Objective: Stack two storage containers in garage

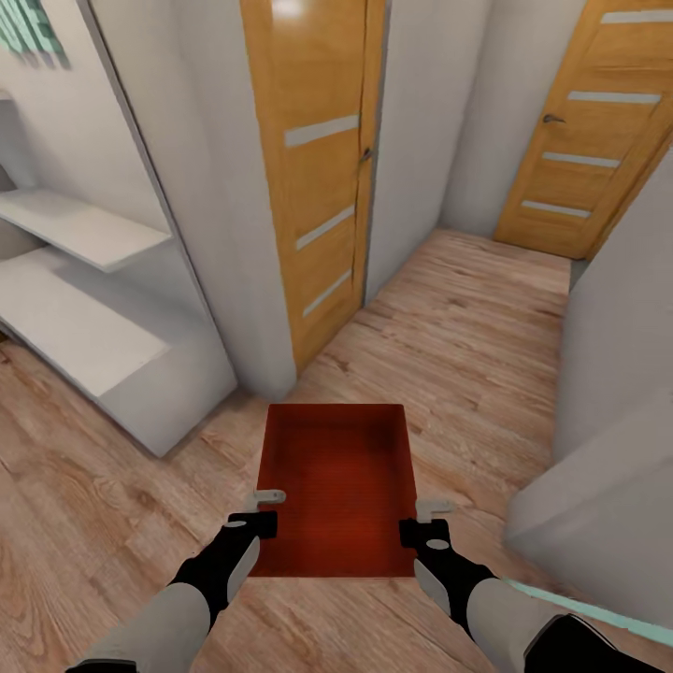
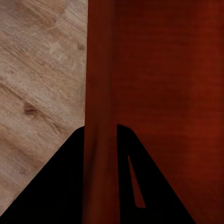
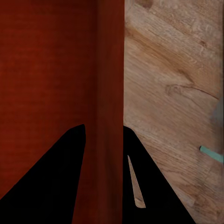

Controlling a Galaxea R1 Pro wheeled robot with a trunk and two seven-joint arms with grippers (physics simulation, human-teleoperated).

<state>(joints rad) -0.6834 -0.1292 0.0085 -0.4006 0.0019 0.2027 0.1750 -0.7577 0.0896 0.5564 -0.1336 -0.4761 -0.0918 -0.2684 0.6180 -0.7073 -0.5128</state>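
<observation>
Item one, the light wood-plank floor [image 1: 467, 318], running under me and on down a narrow hallway. Item two, plain white walls [image 1: 411, 140] on both sides, with a white corner pillar between the shelving and the nearer door. Item three, two orange-brown wooden doors with pale horizontal insets: the nearer door [image 1: 313, 168] ahead on my left, the farther door [image 1: 584, 131] at the hallway's end on my right. Item four, a white shelf unit [image 1: 89, 280] at my far left, two flat shelves showing. Item five, one red-orange storage container [image 1: 338, 486], open side up, held level in front of me above the planks, nothing visible inside. Item six, my left gripper [image 1: 266, 509], jaws clamped on the container's left wall; my left wrist view shows that wall [image 2: 100, 93] running between my two dark fingers [image 2: 56, 186]. Item seven, my right gripper [image 1: 428, 519], jaws clamped likewise on the container's right wall [image 3: 111, 93], one finger [image 3: 51, 168] inside the bin and one outside over the planks.
</observation>
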